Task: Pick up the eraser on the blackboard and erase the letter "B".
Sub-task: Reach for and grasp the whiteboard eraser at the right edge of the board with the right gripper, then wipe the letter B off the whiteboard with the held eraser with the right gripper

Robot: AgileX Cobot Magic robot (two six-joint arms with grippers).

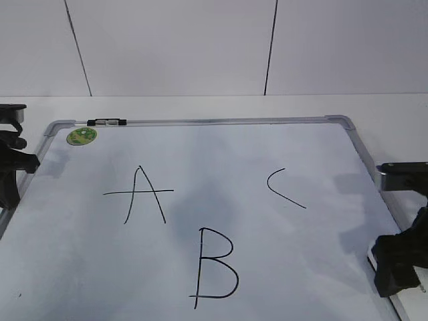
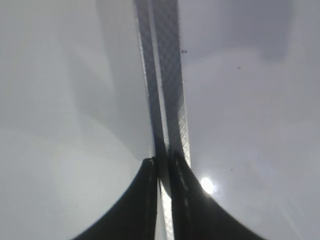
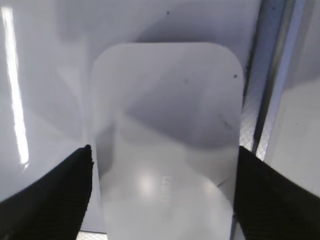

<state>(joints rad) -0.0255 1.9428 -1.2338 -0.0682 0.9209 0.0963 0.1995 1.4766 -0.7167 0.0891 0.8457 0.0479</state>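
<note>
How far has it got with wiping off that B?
Nothing is wiped yet: the letter "B" is whole on the whiteboard. The right gripper is open, its fingers either side of the eraser. Grasping, lifting and wiping remain.

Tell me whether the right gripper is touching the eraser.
Cannot tell. In the right wrist view the open jaws of the right gripper flank the eraser, its edges at the fingers.

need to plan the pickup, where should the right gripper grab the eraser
Grip the eraser across its two long sides, coming straight down. It lies flat on the whiteboard beside the frame, and the open right gripper already has a finger outside each long edge.
</note>
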